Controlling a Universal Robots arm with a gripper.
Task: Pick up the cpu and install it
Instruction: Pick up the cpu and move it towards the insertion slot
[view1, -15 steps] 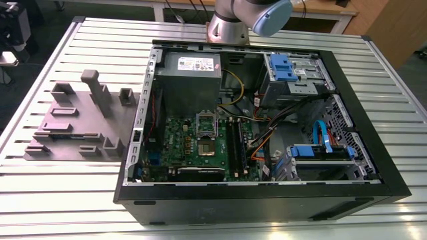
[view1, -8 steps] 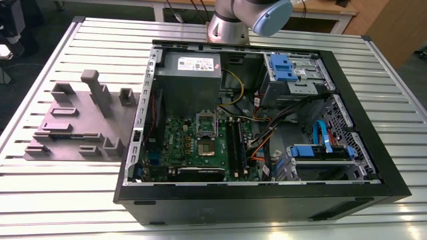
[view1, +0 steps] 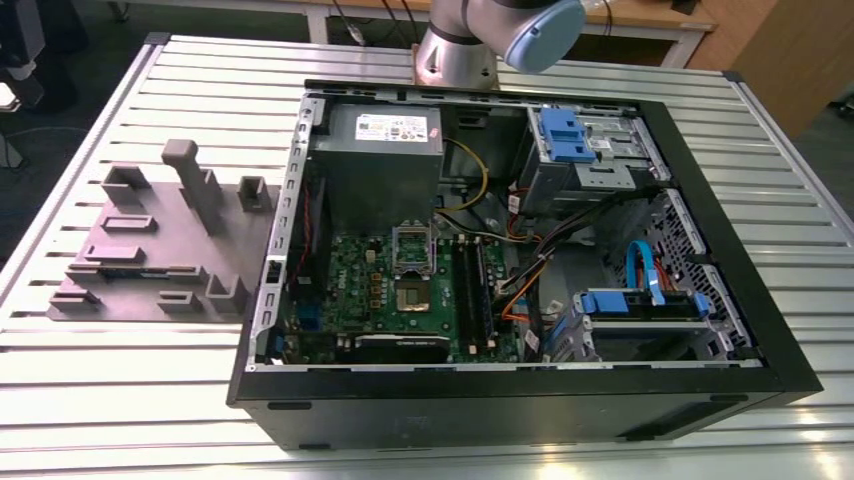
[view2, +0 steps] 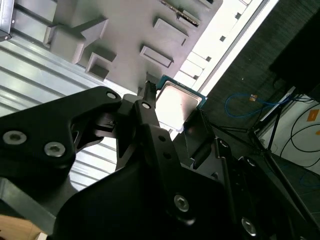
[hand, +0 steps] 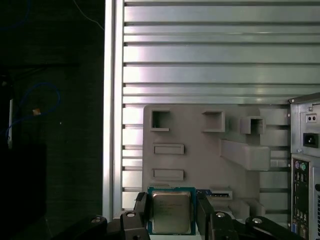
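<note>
Item 1, the cpu (hand: 171, 212): in the first wrist view it sits clamped between the two fingers (hand: 141, 209) of the gripper (hand: 172, 214). They bear on opposite edges, and the jaws are closed on it. I judge the edge hold is chosen to keep pressure off the metal top and the underside. The chip lies flat, its top face toward that camera and level with the table, which I take as deliberate so that it stays square.

Appearance: a small square part with a dull silvery-grey lid that has rounded corners. A thin blue-green border runs round the lid. No damage is visible.

Item 2, surroundings: below the chip lies the grey plastic tray (hand: 200, 150) with its raised blocks and recesses, on the slatted metal table (hand: 200, 50). The chip hangs clear above the tray.

In the exterior view the open computer case (view1: 747, 330) stands just beside the tray. The motherboard socket (view1: 411, 272) is exposed.
</note>
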